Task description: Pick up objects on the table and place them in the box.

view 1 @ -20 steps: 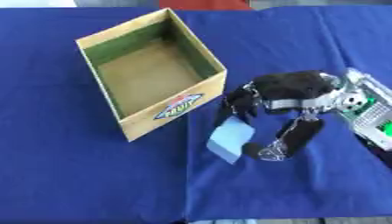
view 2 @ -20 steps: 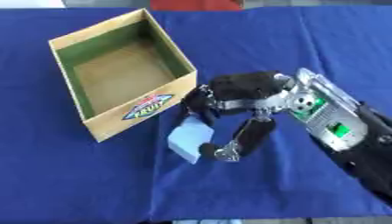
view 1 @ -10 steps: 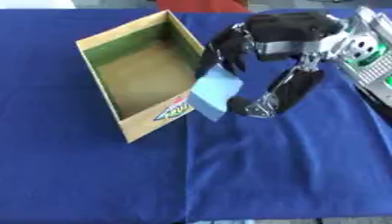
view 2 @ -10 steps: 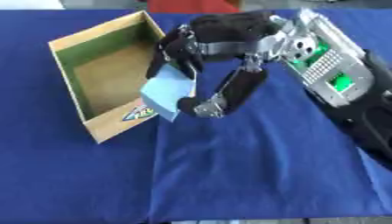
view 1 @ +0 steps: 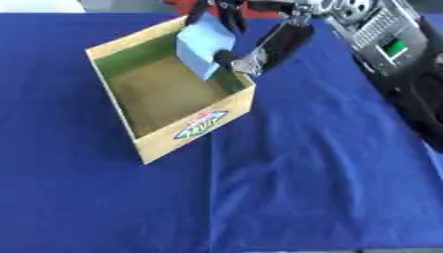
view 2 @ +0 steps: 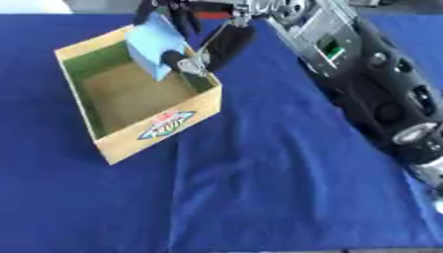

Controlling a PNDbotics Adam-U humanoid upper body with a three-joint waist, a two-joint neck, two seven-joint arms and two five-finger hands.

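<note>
One robot hand [view 1: 246, 29], the right, grips a pale blue object [view 1: 203, 44] above the open box [view 1: 186, 131], whose inside looks bare.

The right hand [view 1: 259, 37] was cut off by the top edge in both views, so its upper part did not show. Where the fingers met the light blue object [view 1: 203, 45] was blurred, and the object's kind could not be told. The object hid part of the box's [view 1: 186, 136] far wall. The box's printed label [view 2: 164, 126] read FRUIT. The counter [view 1: 303, 188] ran past the frame's edges.
</note>
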